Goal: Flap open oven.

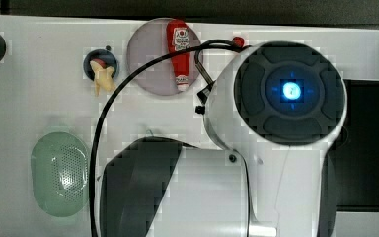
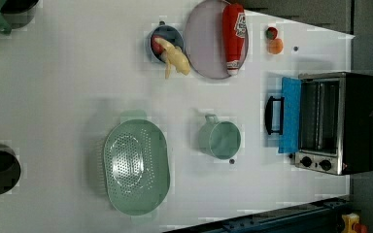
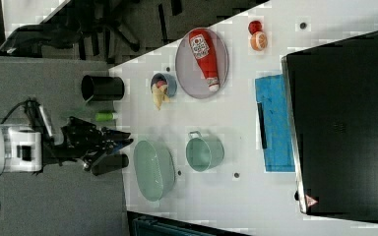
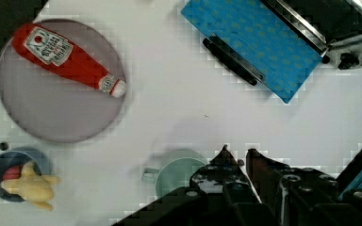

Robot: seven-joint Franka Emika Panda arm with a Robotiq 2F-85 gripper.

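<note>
On the bench, at the left view's right edge, the oven stands with its blue door already dropped flat, the black bar handle pointing out over the white surface and the racks inside exposed. Judged from that, the flap looks done. The claw is high over the middle of the bench; its fingers stand narrow, nearly together.

The risks from here are mostly about clutter and the open door:

- The door juts out low and flat. A sweep of the arm back toward the oven could catch the handle and either slam the door up or drag the oven across the bench.
- The green cup sits near the door's handle; a low pass between them could tip it.
- In the wrist view the claw hangs over the cup, so a careless descent would land on its rim.
- The ketchup bottle lies loose on its plate and could roll if bumped.
- The bowl holding a yellow thing is light and easily shoved.
</note>
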